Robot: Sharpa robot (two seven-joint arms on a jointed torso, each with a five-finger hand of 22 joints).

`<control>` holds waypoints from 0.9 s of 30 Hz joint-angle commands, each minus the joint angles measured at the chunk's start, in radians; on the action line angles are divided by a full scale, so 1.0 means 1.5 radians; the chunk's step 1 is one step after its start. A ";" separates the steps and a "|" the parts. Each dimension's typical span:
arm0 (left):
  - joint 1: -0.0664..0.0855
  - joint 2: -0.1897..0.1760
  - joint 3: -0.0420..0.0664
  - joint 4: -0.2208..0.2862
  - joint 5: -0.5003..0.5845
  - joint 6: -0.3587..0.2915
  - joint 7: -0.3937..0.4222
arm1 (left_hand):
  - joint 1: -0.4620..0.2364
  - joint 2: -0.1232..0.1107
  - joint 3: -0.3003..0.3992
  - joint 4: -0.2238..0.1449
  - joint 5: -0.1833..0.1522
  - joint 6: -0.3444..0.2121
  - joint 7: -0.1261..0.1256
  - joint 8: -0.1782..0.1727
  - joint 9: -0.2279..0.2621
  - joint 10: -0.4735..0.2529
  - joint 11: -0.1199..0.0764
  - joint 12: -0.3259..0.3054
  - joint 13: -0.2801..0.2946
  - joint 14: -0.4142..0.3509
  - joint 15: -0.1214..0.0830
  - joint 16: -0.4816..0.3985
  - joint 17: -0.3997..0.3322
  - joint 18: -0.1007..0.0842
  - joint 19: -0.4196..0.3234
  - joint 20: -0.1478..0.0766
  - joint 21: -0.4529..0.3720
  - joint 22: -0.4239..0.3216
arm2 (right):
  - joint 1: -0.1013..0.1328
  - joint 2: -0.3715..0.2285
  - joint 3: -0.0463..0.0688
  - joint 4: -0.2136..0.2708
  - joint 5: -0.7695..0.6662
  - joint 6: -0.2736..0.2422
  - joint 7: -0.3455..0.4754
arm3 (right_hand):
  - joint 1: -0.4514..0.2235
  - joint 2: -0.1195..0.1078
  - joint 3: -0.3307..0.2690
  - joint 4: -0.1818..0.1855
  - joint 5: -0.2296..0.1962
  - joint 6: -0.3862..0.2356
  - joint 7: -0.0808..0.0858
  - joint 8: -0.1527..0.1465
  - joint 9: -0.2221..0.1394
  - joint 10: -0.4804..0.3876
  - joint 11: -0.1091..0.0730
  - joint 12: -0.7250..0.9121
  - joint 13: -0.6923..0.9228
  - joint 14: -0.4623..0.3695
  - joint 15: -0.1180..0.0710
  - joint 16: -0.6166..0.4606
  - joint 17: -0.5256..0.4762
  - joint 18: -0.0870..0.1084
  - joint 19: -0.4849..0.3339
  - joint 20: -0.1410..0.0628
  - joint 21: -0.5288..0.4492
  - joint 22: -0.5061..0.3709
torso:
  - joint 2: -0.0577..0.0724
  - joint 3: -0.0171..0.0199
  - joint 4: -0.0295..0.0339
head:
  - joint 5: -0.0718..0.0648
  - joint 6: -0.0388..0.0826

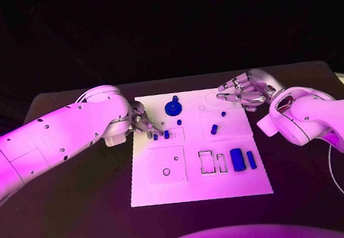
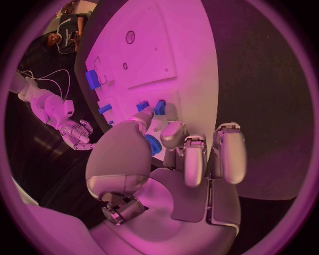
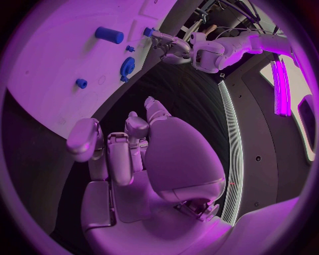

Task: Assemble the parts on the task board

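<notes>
Task board [image 1: 161, 189]: white plate at mid-table, with rectangular recesses near its front edge.
Recess contents: none; blue block [image 1: 237, 160] and slimmer blue bar [image 1: 251, 159] lie side by side to the right.
Blue gear [image 1: 174, 107]: on board's far part.
Left hand [image 1: 141, 124]: fingertips above the small blue pegs [image 1: 166, 135]; grip uncertain.
Right hand [image 1: 240, 91]: fingers curled, holding nothing, off board's far right corner.

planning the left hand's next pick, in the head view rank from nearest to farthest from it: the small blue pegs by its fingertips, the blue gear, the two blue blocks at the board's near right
1. The small blue pegs, right below the fingertips of the left hand.
2. The blue gear, just right of the hand, toward the far edge of the task board.
3. The two blue blocks, across the board at its near right.
</notes>
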 commanded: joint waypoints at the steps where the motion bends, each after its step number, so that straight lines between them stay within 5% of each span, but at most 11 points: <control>1: 0.000 -0.001 0.001 0.003 -0.003 -0.001 0.002 | -0.001 0.008 -0.015 0.004 -0.002 0.004 0.000 0.001 -0.001 0.002 0.002 0.003 0.001 0.070 -0.004 0.002 0.176 -0.002 0.028 -0.004 0.003 0.104 | -0.001 0.000 0.000 0.001 -0.002 0.009 0.006 | -0.003 0.006 -0.002 0.004 0.004 0.002 0.001 -0.002 -0.001 -0.005 0.002 -0.003 -0.001 0.041 -0.005 -0.004 0.053 0.013 -0.004 0.001 -0.004 -0.001 | 0.000 0.0001 0.0002 | -0.001 0.000; 7: 0.000 -0.006 0.002 0.007 -0.001 -0.018 0.003 | 0.005 0.014 -0.039 0.011 -0.002 0.004 -0.001 0.001 -0.001 0.002 0.002 0.003 0.002 0.070 -0.004 0.002 0.176 -0.002 0.029 -0.004 0.003 0.104 | -0.001 0.000 0.000 0.001 -0.002 0.010 0.006 | -0.003 0.006 -0.002 0.004 0.004 0.002 0.001 -0.002 -0.001 -0.005 0.002 -0.003 -0.001 0.041 -0.005 -0.004 0.053 0.013 -0.004 0.001 -0.004 -0.001 | 0.000 -0.0005 0.0005 | -0.001 -0.001; 13: 0.000 -0.022 0.005 0.017 0.054 -0.089 0.038 | 0.012 0.021 -0.072 0.025 0.000 -0.001 0.001 -0.001 -0.002 -0.004 0.002 -0.008 -0.010 0.070 -0.004 0.002 0.176 0.000 0.024 -0.004 -0.008 0.097 | -0.002 0.000 0.000 0.000 -0.002 0.011 0.006 | -0.004 0.006 -0.002 0.005 0.005 0.002 0.001 -0.002 -0.001 -0.005 0.002 -0.003 -0.001 0.041 -0.005 -0.005 0.053 0.013 -0.004 0.001 -0.004 -0.001 | -0.001 -0.0001 0.0008 | -0.003 -0.001; 19: 0.001 -0.033 0.007 0.015 0.182 -0.169 0.114 | 0.036 0.032 -0.116 0.045 0.001 -0.043 0.017 -0.016 -0.009 -0.073 0.016 -0.108 -0.120 0.070 0.005 0.002 0.176 0.013 -0.002 0.002 -0.063 0.056 | -0.002 0.000 0.000 0.000 -0.002 0.012 0.006 | -0.004 0.006 -0.002 0.005 0.005 0.002 0.001 -0.002 -0.001 -0.005 0.002 -0.003 -0.001 0.041 -0.005 -0.005 0.053 0.013 -0.004 0.001 -0.004 -0.001 | 0.000 0.0002 0.0006 | -0.002 0.001; 21: 0.001 -0.037 0.007 0.013 0.221 -0.188 0.137 | 0.043 0.032 -0.144 0.050 0.000 -0.088 0.038 -0.041 -0.024 -0.158 0.034 -0.215 -0.227 0.054 0.018 -0.032 0.128 0.031 -0.044 0.012 -0.146 -0.005 | -0.002 0.000 0.000 0.000 -0.002 0.012 0.006 | -0.004 0.006 -0.002 0.005 0.005 0.002 0.001 -0.002 -0.001 -0.005 0.002 -0.003 -0.001 0.041 -0.005 -0.005 0.053 0.013 -0.004 0.001 -0.004 -0.001 | 0.000 0.0001 0.0007 | -0.004 0.001; 27: 0.001 -0.040 0.005 0.012 0.198 -0.242 0.222 | 0.139 0.052 -0.165 0.031 0.002 -0.142 0.070 -0.055 -0.053 -0.236 0.065 -0.258 -0.265 -0.052 0.045 -0.223 -0.095 0.086 -0.194 0.040 -0.440 -0.213 | -0.003 -0.001 0.000 0.000 -0.002 0.012 0.006 | -0.004 0.006 -0.002 0.005 0.005 0.002 0.001 -0.002 -0.001 -0.005 0.002 -0.003 -0.001 0.041 -0.005 -0.005 0.053 0.013 -0.004 0.001 -0.004 -0.001 | 0.001 -0.0001 0.0008 | -0.006 0.004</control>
